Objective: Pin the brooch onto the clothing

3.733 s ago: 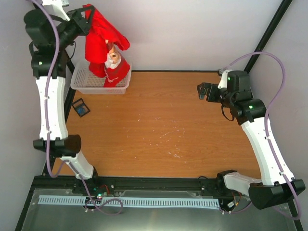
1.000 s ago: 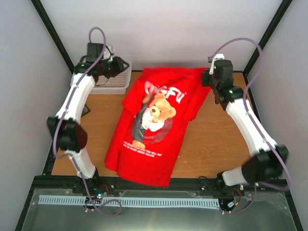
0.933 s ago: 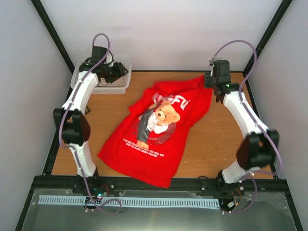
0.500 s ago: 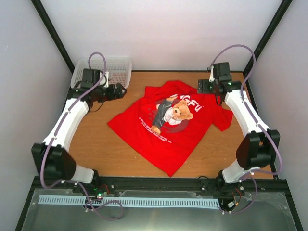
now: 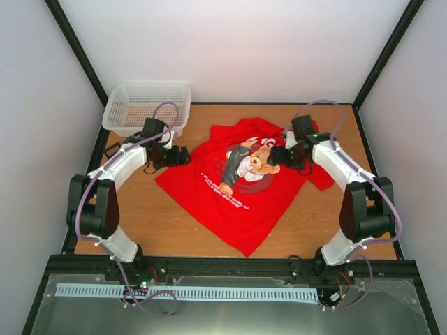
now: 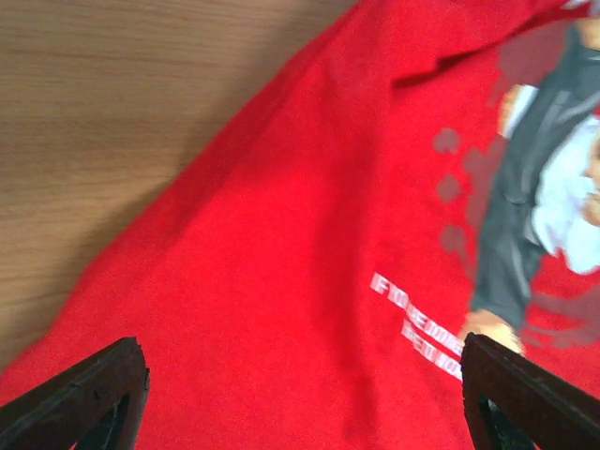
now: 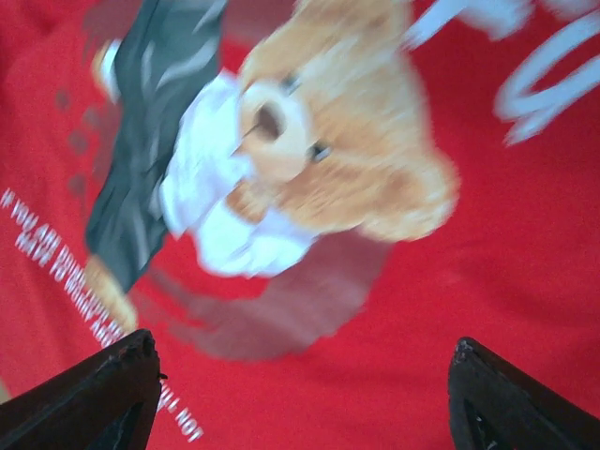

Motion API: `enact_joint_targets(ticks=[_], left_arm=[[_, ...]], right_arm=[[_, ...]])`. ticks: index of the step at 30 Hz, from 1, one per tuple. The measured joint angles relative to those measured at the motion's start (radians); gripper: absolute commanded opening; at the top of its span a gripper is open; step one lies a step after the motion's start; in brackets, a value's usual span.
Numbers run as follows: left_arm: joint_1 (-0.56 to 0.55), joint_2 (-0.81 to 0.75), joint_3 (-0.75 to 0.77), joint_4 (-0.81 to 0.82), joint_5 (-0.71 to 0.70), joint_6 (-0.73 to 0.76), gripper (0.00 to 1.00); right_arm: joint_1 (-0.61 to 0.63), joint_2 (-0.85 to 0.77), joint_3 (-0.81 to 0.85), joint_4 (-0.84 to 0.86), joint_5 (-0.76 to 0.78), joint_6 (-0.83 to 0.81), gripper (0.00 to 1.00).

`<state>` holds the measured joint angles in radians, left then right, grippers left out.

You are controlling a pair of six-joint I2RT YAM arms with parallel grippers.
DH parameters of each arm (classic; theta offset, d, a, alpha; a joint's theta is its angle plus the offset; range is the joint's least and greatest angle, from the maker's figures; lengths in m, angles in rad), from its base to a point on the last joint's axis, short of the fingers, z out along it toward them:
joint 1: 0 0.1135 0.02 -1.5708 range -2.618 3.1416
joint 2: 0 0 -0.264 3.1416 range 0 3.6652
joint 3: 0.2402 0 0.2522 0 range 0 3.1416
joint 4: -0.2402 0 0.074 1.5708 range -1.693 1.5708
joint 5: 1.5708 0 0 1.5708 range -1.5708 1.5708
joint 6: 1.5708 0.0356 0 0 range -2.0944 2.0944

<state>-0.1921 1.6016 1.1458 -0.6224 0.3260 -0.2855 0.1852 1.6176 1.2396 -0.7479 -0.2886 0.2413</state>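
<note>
Beneath everything, wooden table [image 5: 328, 216]; on it lies the red T-shirt [image 5: 230, 202], the clothing, print up, skewed, its far end rumpled. Beyond the T-shirt's far left corner, white mesh basket [image 5: 147, 85]. At the T-shirt's left edge, my left claw [image 5: 186, 155]; over its printed bear [image 7: 328, 150], my right claw [image 5: 272, 155]; both are spread wide, holding nothing. Step in hand, as I judge it: reaching to grip the laid-out cloth. Done well, I take hold cleanly, dragging no fold, leaving the chest flat for pinning. Brooch: not discernible in any view. Writing: large white letters [image 7: 553, 66] beside the bear, cut off, unreadable; small white lines [image 6: 412, 314] below it, blurred; no brand visible.
</note>
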Motion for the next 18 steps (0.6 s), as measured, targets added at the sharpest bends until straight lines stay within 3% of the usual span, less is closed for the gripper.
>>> enact_joint_targets(ticks=[3, 12, 18], left_arm=[[0.0, 0.066, 0.039, -0.008, -0.075, 0.012, 0.92], [0.005, 0.253, 0.128, -0.053, -0.279, 0.014, 0.9], [0.011, 0.288, 0.099, -0.055, -0.272, 0.018, 0.7]], right_arm=[[0.087, 0.033, -0.018, -0.01, -0.035, 0.034, 0.68], [0.187, 0.105, -0.08, -0.031, -0.124, 0.07, 0.52], [0.209, 0.105, -0.157, -0.023, -0.138, 0.07, 0.49]])
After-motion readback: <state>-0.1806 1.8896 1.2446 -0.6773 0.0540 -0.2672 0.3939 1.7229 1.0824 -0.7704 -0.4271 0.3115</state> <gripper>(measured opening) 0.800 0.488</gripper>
